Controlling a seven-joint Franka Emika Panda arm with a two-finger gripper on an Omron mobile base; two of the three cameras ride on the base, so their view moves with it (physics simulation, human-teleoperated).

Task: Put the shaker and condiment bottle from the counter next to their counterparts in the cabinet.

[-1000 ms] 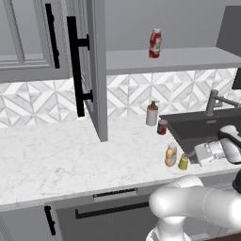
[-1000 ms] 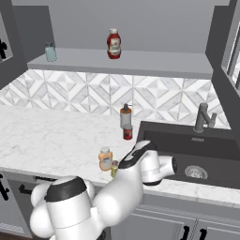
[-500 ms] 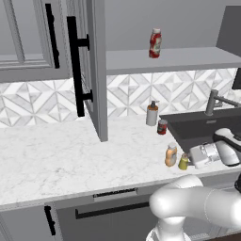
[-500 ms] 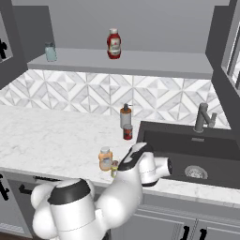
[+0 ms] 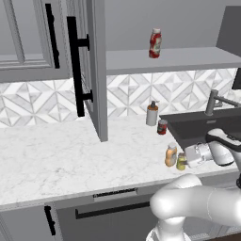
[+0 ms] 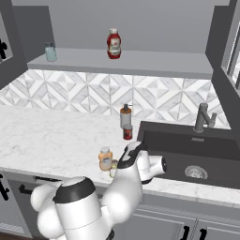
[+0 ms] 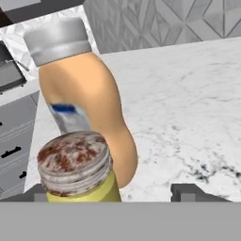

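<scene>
While both shaker (image 7: 77,172) and bottle (image 5: 171,155) stand on the worktop (image 5: 61,155) by the sink (image 6: 197,150), nothing is shelved; tool (image 7: 110,193) wide around the shaker.

Beige pump dispenser (image 5: 151,114) upright at the backsplash, small red can (image 5: 162,127) just beside it (apart or touching, can't tell). Grey faucet (image 6: 202,118) behind the dark sink basin (image 6: 197,154). Pale blue jar (image 6: 50,52) on upper shelf. All well away from the fingers.
</scene>
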